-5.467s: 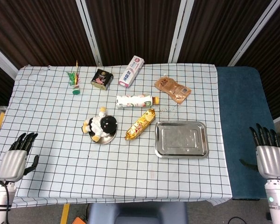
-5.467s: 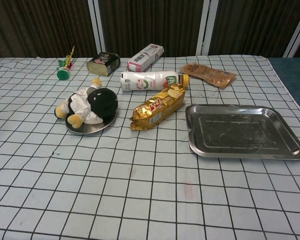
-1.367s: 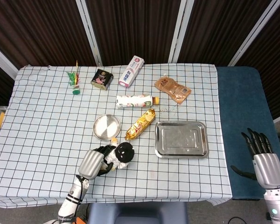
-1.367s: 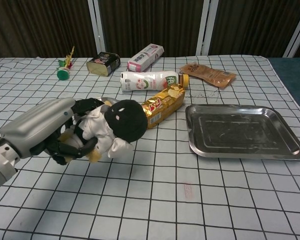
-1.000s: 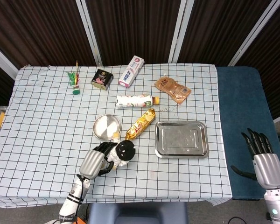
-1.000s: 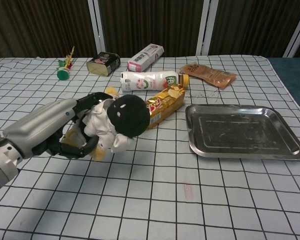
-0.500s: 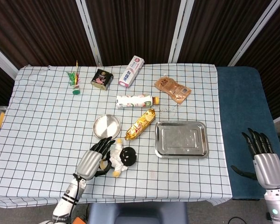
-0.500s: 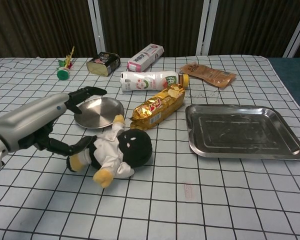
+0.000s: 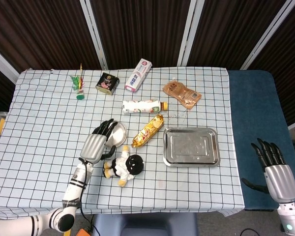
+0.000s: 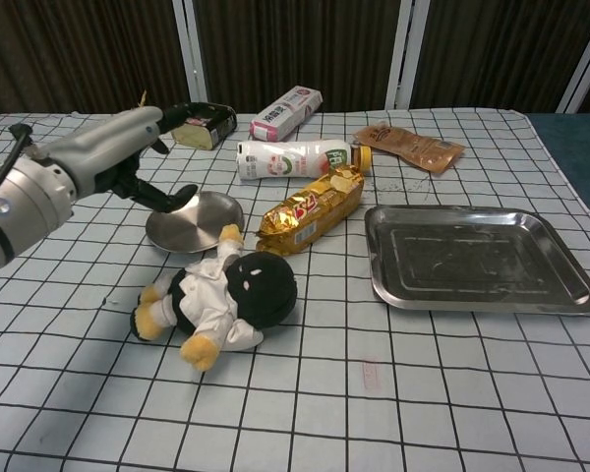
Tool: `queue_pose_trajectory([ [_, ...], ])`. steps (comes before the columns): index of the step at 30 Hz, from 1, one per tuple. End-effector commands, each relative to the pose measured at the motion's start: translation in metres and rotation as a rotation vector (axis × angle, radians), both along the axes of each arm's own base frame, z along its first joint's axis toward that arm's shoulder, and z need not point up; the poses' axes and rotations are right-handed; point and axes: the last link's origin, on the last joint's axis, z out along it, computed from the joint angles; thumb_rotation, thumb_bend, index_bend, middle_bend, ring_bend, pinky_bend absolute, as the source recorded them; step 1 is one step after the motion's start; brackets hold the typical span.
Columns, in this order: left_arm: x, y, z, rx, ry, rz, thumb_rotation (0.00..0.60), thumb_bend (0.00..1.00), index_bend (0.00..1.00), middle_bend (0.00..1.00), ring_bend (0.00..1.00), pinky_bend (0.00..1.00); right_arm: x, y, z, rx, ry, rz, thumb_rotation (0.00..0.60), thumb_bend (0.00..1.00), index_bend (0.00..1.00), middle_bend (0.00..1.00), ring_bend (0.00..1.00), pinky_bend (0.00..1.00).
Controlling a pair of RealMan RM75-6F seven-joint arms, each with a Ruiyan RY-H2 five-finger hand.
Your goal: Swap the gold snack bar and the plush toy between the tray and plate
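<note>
The left hand (image 10: 128,147), fingers spread and empty, hovers over the bare plate (image 10: 197,223), the plush toy (image 10: 221,300) parked at its 6 o'clock, apparently freeing room for the gold snack bar (image 10: 312,211) at 3 o'clock; the right hand (image 9: 275,167) waits open, above the table's bare right end.

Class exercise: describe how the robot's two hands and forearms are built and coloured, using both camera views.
Both the left hand and right hand have a silver-grey metal back and thin black fingers. The left forearm is white with dark joint bands; a black cable loops at its wrist. The right wrist is pale grey.
</note>
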Motion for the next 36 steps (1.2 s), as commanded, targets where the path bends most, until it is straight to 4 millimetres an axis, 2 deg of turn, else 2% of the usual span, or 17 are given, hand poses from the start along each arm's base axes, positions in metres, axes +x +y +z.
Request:
queue_pose_trajectory([
  [1, 0.017, 0.011, -0.012, -0.025, 0.009, -0.013, 0.6, 0.45, 0.0, 0.0, 0.0, 0.18, 0.0, 0.002, -0.001, 0.003, 0.008, 0.005, 0.6, 0.04, 0.0, 0.0, 0.0, 0.0],
  [5, 0.035, 0.022, -0.027, -0.068, 0.036, -0.016, 0.6, 0.44, 0.0, 0.0, 0.0, 0.16, 0.001, 0.005, -0.001, 0.005, 0.022, 0.018, 0.6, 0.04, 0.0, 0.0, 0.0, 0.0],
  [14, 0.068, 0.024, -0.051, -0.155, 0.025, -0.013, 0.6, 0.41, 0.0, 0.0, 0.0, 0.11, 0.0, 0.005, 0.005, -0.07, 0.029, 0.014, 0.6, 0.04, 0.0, 0.0, 0.0, 0.0],
  [18, 0.075, 0.021, -0.063, -0.19, 0.012, 0.003, 0.6, 0.41, 0.0, 0.0, 0.0, 0.11, 0.002, 0.007, 0.009, -0.152, 0.018, 0.031, 0.6, 0.04, 0.0, 0.0, 0.0, 0.0],
  [24, 0.078, 0.019, -0.072, -0.194, 0.023, 0.002, 0.6, 0.41, 0.0, 0.0, 0.0, 0.11, 0.002, 0.009, 0.011, -0.168, 0.005, 0.036, 0.6, 0.04, 0.0, 0.0, 0.0, 0.0],
  [29, 0.087, 0.015, -0.098, -0.207, 0.027, 0.02, 0.6, 0.41, 0.0, 0.0, 0.0, 0.1, 0.0, 0.007, 0.011, -0.158, 0.013, 0.009, 0.6, 0.04, 0.0, 0.0, 0.0, 0.0],
  [36, 0.094, 0.017, -0.12, -0.194, 0.059, 0.027, 0.6, 0.41, 0.0, 0.0, 0.0, 0.1, 0.0, 0.008, 0.013, -0.144, 0.005, 0.006, 0.6, 0.04, 0.0, 0.0, 0.0, 0.0],
])
